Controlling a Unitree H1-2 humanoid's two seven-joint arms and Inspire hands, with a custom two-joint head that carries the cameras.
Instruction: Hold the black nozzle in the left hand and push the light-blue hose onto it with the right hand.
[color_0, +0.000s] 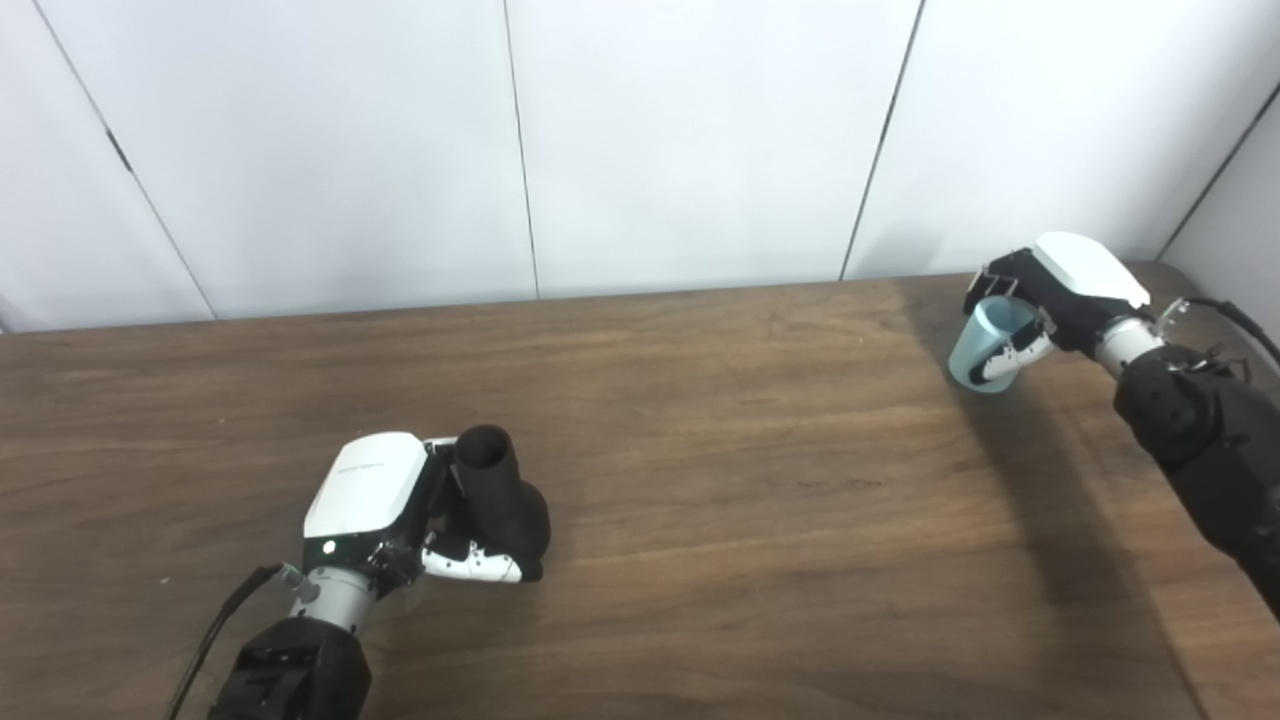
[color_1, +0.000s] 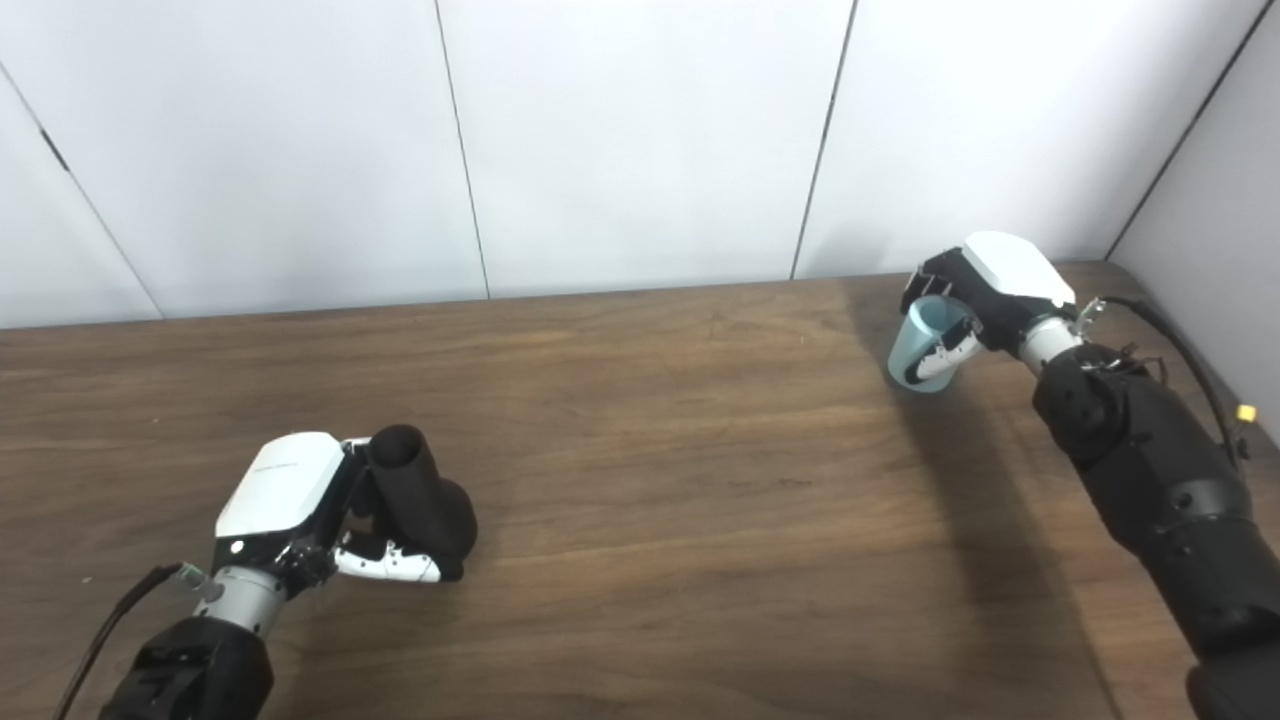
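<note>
1. Biggest thing here is the dark brown wood-grain table (color_0: 700, 450). It fills the whole lower part of both views and butts up against a plain white panelled wall (color_0: 690, 140) with thin dark seams.
2. The black robot arms come in, the left from the bottom edge and the right from the right edge, and they sit well apart, pretty much at opposite ends of the table.
3. The left hand (color_0: 400, 510), white-backed with black and white fingers, is low over the near-left part of the table and closed around the black plastic nozzle.
4. That black nozzle (color_0: 500, 495) is a chunky tube, narrow open mouth pointing up and away, wider rounded base down by the thumb. Can't really tell if the base touches the wood or not.
5. The right hand (color_1: 975, 300) is over at the far-right corner near the wall, fingers wrapped around the light-blue hose.
6. The light-blue hose (color_1: 925, 345) looks like a short, pale, cup-ish tube, tilted, with its open end facing up toward the palm. It's still on the table, nowhere near the nozzle.
</note>
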